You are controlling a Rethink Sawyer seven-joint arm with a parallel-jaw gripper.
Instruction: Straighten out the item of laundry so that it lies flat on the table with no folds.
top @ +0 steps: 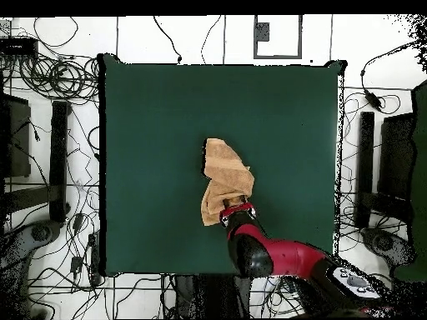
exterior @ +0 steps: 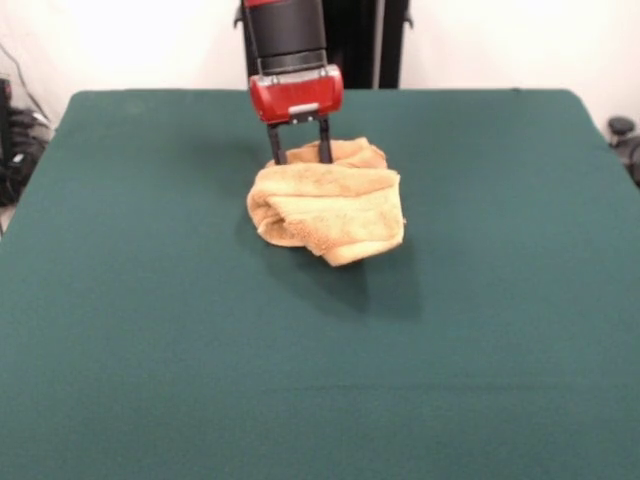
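The gripper is seen with its two black fingers pointing down at a slant, spread nearly fully open, and their tips are buried in the far edge of the hand towel. It looks like a fold of terry cloth is between them, though the actual contact is hidden by the bunched-up fabric. Above the fingers, the red gripper body and the black arm segment are stacked at a slant.

The towel itself is nowhere near flat. It's crumpled into a lumpy heap with thick folds rolled over each other, and one corner is seen sticking out toward the camera in the front view. In the overhead view, the towel is shown as a long folded shape running away from the gripper, with the red arm reaching in from the bottom.

The heap is held up roughly mid-width above the dark green tabletop, a bit toward the robot's side, well apart from every edge. No containers are shown.
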